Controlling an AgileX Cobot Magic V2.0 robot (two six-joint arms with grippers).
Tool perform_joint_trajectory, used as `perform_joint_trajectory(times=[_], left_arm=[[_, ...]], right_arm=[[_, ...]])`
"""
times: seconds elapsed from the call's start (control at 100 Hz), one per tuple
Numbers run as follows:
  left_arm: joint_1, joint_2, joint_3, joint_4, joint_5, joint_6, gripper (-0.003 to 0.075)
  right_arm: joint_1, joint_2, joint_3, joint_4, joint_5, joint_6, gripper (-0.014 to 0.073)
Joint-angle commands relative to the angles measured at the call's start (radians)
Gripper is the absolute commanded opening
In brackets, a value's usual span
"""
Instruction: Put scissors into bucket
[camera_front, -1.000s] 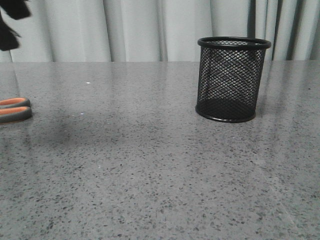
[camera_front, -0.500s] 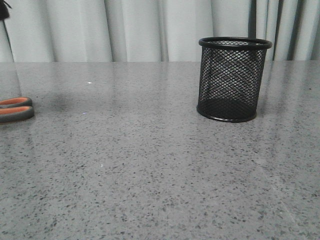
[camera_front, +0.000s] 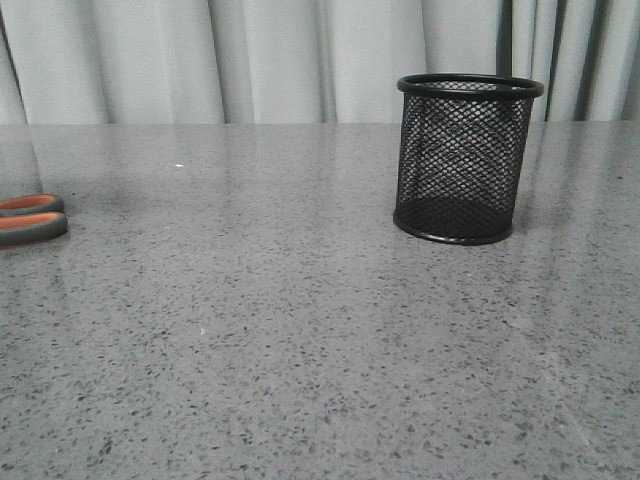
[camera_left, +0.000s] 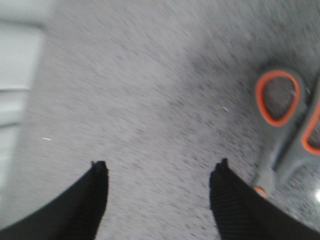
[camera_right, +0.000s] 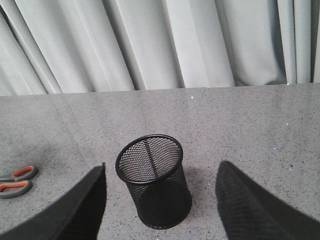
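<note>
I see the scissors lying flat on the grey surface, far over on the left. The bucket stands upright, well apart from them. My left gripper is spread wide beside the scissors, holding nothing. My right gripper is spread wide too, up above the bucket.

Speckled grey table: scissors, upright bucket
</note>
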Motion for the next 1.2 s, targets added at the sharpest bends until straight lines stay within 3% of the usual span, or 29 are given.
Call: perform_joint_trajectory(times=[0.0, 0.08, 0.28, 0.37, 0.64, 0.89, 1.19], left_arm=[[0.016, 0.021, -0.03, 0.004, 0.046, 0.028, 0.0472], [0.037, 0.042, -0.03, -0.042, 0.099, 0.099, 0.0472], [0.158, 0.044, -0.041, -0.235, 0.179, 0.497, 0.0472], [0.217, 0.046, -0.041, -0.348, 0.186, 0.61, 0.0472], [0.209, 0.092, -0.041, -0.46, 0.188, 0.702, 0.0472], [0.154, 0.163, -0.041, -0.444, 0.208, 0.704, 0.0472], [0.159, 0.208, -0.042, -0.39, 0.208, 0.704, 0.0472]], right_arm=[[-0.001, 0.012, -0.012, -0.007, -0.104, -0.011, 0.0426], [-0.001, 0.012, 0.003, -0.007, -0.109, -0.011, 0.0426], [-0.001, 0.012, 0.012, -0.007, -0.121, -0.011, 0.0426], [-0.001, 0.012, 0.012, -0.007, -0.131, -0.011, 0.0426], [-0.001, 0.012, 0.012, -0.007, -0.153, -0.011, 0.0426], [-0.001, 0.012, 0.012, -0.007, -0.151, -0.011, 0.0426], [-0.001, 0.012, 0.012, -0.007, -0.142, -0.011, 0.0426]])
